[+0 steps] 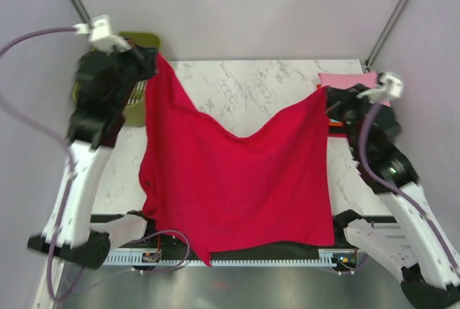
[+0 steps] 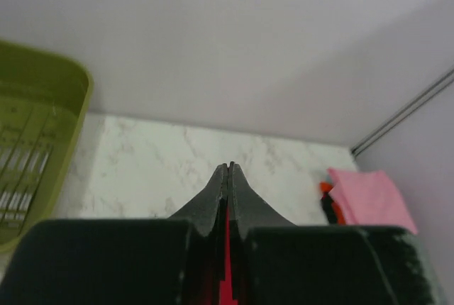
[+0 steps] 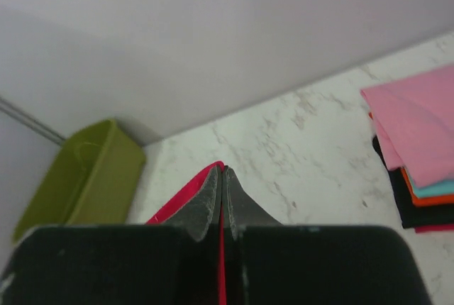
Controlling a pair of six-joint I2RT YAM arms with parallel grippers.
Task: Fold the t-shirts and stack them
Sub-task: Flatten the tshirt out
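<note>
Left gripper [image 1: 151, 57] and right gripper [image 1: 326, 95] are each clamped on an upper corner of the crimson t-shirt [image 1: 237, 180], hanging spread between them over the marble table [image 1: 244, 82]; the folded stack [image 1: 348, 79] lies beside the right gripper.

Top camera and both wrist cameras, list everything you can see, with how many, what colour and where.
red shirt: one, crimson, spread in the air over the table, hanging from two top corners.
stack of folded shirts: one pile, pink on top with teal, orange, black and red edges below, far right of the table.
basket: one, olive green, far left edge of the table.
table: one, white marble pattern, under everything.
left hand: one, black, raised at the left, shut on a shirt corner.
right hand: one, black, raised at the right, shut on the other corner.
</note>
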